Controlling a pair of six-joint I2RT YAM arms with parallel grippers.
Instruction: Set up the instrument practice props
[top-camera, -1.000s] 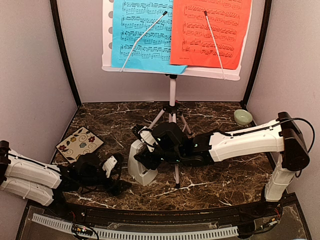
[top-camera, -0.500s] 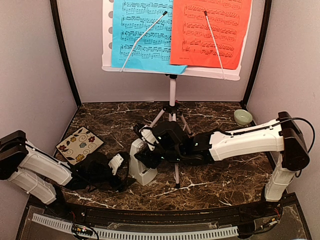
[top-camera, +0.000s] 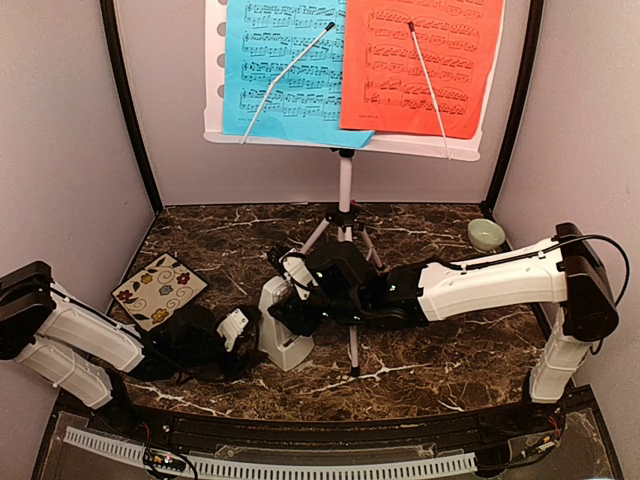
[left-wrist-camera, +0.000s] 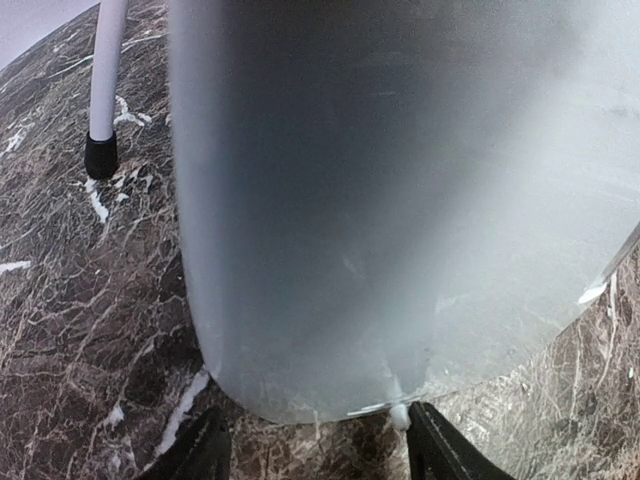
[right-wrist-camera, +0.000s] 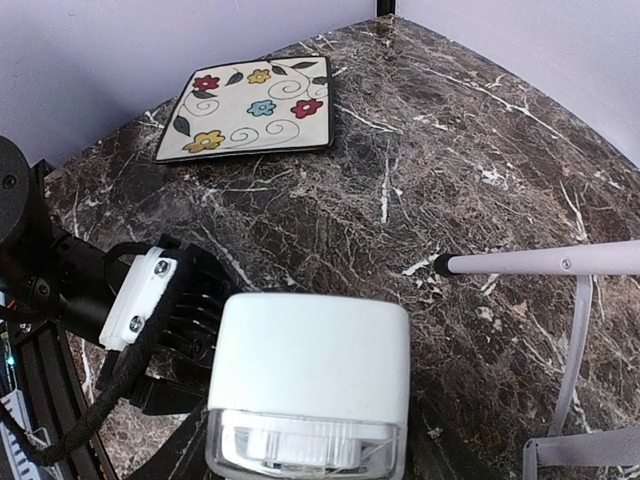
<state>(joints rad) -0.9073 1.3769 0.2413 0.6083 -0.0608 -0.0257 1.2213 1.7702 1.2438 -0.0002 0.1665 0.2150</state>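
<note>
The white music stand (top-camera: 345, 190) stands on its tripod at the back, with a blue sheet (top-camera: 285, 70) and a red-orange sheet (top-camera: 420, 65) on its desk. The pale grey metronome (top-camera: 283, 340) stands upright on the marble in front of the tripod. My right gripper (top-camera: 290, 305) is shut on its upper part; in the right wrist view the metronome (right-wrist-camera: 310, 340) sits between the dark fingers. My left gripper (top-camera: 243, 345) lies low at its left side. In the left wrist view the metronome (left-wrist-camera: 400, 200) fills the frame and the left gripper (left-wrist-camera: 320, 445) is open, its tips flanking the near edge.
A floral coaster (top-camera: 158, 288) lies at the left, also visible in the right wrist view as the coaster (right-wrist-camera: 250, 108). A small green bowl (top-camera: 486, 234) sits at the back right. A tripod leg (right-wrist-camera: 540, 262) ends just right of the metronome, and a tripod leg (left-wrist-camera: 105, 80) shows upper left.
My left arm has slid right, up to the metronome's left side, and its jaws have narrowed. The right gripper has kept its hold and barely moved.
</note>
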